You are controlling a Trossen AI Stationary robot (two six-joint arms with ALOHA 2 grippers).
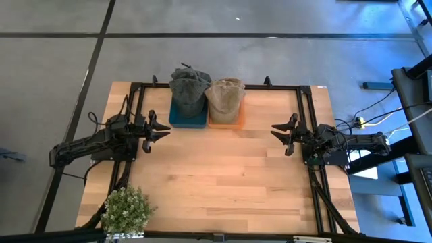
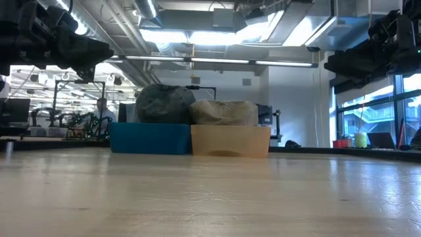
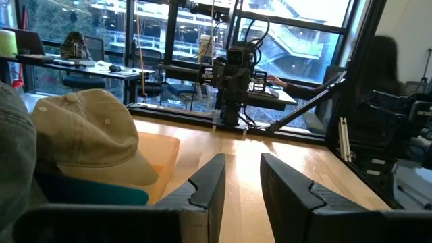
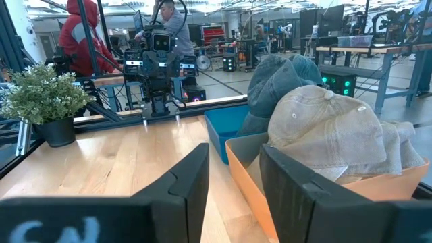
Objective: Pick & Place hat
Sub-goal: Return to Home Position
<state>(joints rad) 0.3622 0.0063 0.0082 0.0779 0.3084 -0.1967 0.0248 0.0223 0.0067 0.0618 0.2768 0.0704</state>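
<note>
The risk I see is the heap. The gray caps (image 1: 187,86) are piled well above the rim of the blue bin (image 1: 187,122), so a jolt to the bench (image 1: 223,182) might tip one out. The brown cap (image 1: 225,94) sits in the orange bin (image 1: 226,123) beside it, at the far edge. My left gripper (image 1: 164,130) and right gripper (image 1: 277,131) hang released and empty near the side edges, well apart from both bins.

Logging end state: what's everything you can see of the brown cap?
The brown cap is a tan, soft-looking fabric baseball cap with stitched panels and eyelets. It sits crown uppermost in the orange bin, bulging above its rim, at the back of the table. Gray caps in the blue bin lie right beside it. Nothing holds it.
</note>
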